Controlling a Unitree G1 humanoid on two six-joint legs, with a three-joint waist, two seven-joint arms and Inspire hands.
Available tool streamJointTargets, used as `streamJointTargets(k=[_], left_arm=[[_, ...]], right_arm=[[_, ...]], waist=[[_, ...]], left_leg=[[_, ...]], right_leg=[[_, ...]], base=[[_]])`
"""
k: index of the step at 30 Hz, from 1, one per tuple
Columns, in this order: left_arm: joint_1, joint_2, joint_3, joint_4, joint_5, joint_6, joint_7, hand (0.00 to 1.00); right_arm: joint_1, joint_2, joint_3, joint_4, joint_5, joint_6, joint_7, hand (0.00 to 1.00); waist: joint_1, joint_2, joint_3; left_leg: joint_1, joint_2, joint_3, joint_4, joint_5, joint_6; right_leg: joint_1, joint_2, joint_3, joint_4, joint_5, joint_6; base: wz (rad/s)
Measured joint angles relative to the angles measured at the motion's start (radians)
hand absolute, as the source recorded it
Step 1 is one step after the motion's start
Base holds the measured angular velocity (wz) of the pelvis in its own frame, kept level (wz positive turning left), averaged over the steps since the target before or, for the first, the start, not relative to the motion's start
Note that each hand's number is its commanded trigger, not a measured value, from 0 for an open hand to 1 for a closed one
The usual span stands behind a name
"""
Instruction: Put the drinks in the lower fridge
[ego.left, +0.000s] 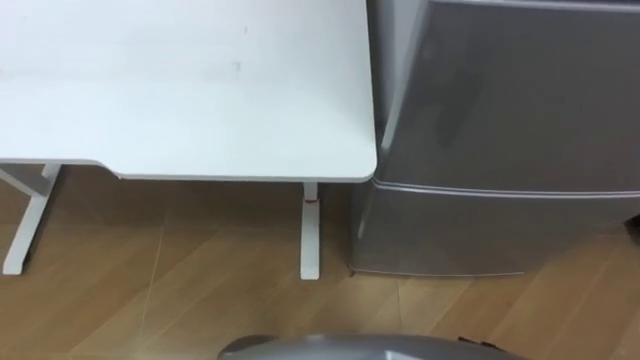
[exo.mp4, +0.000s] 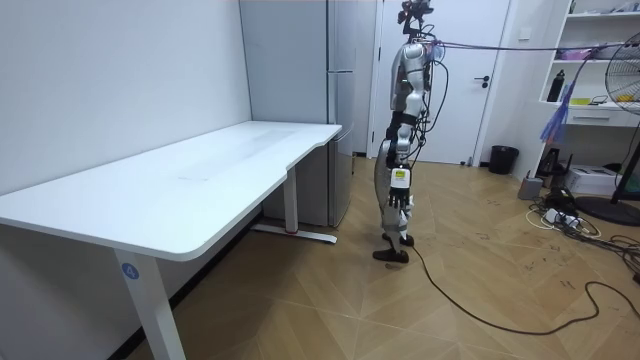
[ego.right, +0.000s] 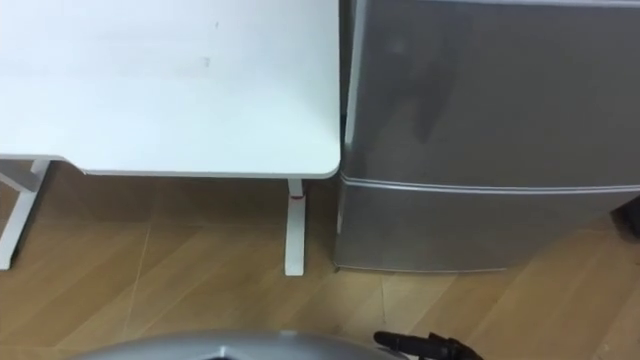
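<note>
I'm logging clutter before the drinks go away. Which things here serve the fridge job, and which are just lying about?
For the job: silver fridge; its lower door, shut.
Lying about: white desk; floor fan; dark bin; shelves.

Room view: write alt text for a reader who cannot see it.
The robot stands on wood floor facing a tall grey fridge, doors shut, beside a long white desk. Its left robot hand hangs by its thigh.

Left hand (exo.mp4: 401, 200) low at side
</note>
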Motion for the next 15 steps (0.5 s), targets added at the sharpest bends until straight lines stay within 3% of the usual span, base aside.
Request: streamJointTargets(k=[15], left_arm=[[-0.027,-0.001,-0.005,-0.001,0.058,-0.005,-0.018,0.0]], right_arm=[[-0.011,0.002,-0.006,0.004,-0.066,-0.018,-0.047,0.0]], waist=[[-0.009,0.006,0.0022]], left_leg=[[0.013,-0.009,-0.006,-0.002,-0.001,0.002]], right_leg=[[0.009,0.0,0.016,0.002,-0.004,0.0]], base=[[0.0]])
